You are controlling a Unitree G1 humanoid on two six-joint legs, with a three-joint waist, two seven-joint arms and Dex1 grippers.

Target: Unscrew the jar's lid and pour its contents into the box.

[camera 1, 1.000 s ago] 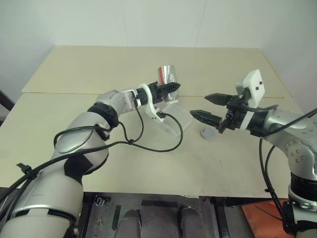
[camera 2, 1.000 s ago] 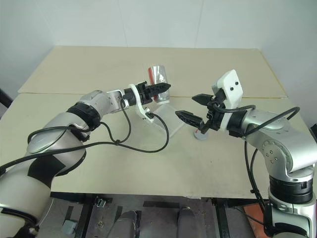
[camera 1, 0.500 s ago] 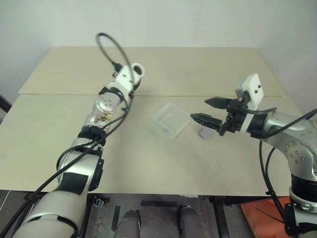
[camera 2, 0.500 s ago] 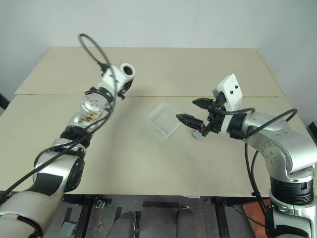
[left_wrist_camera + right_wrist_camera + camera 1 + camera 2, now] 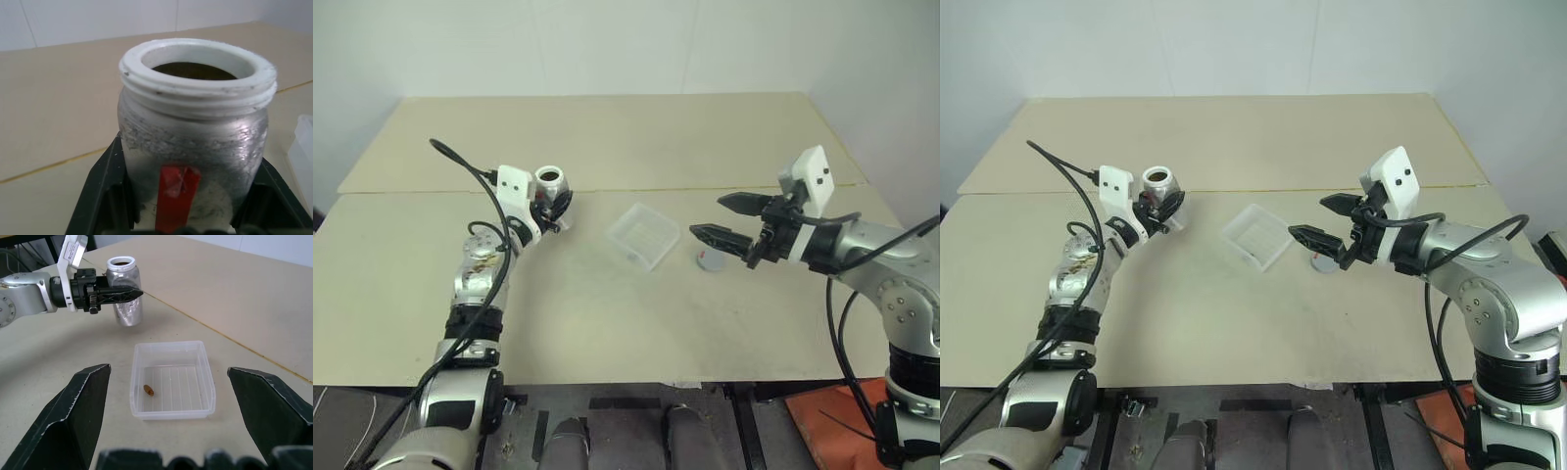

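Gripping the open jar (image 5: 1162, 186) upright, the left gripper (image 5: 1157, 203) holds it well left of the box (image 5: 644, 235), where one brown piece (image 5: 148, 390) lies. Right gripper (image 5: 724, 221) hangs wide open, empty, over the lid (image 5: 710, 259) right of the box. Risk: tipping this far off spills contents onto the table (image 5: 607, 323).

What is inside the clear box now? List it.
One small brown piece lies on the ribbed floor of the box, near one side. Nothing else lies in it, and nothing covers any part of its inside.
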